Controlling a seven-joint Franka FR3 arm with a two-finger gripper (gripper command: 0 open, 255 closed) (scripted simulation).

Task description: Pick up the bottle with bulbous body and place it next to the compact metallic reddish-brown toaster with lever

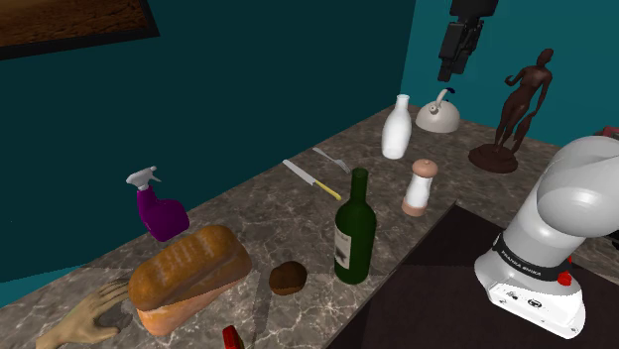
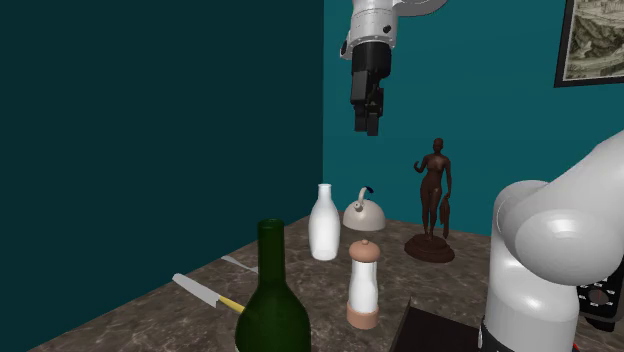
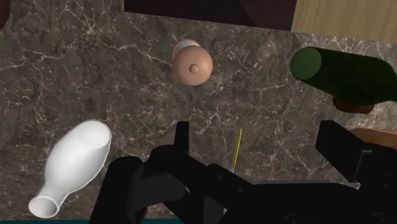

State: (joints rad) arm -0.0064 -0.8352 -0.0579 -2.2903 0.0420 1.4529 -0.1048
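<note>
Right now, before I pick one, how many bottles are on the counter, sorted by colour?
white bottle: 1
dark green wine bottle: 1
purple spray bottle: 1
Total: 3

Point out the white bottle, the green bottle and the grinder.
white bottle (image 1: 396,137): shoulder view, on its belly.
green bottle (image 1: 357,220): shoulder view, on its body.
grinder (image 1: 418,189): shoulder view, on its white middle.
</note>
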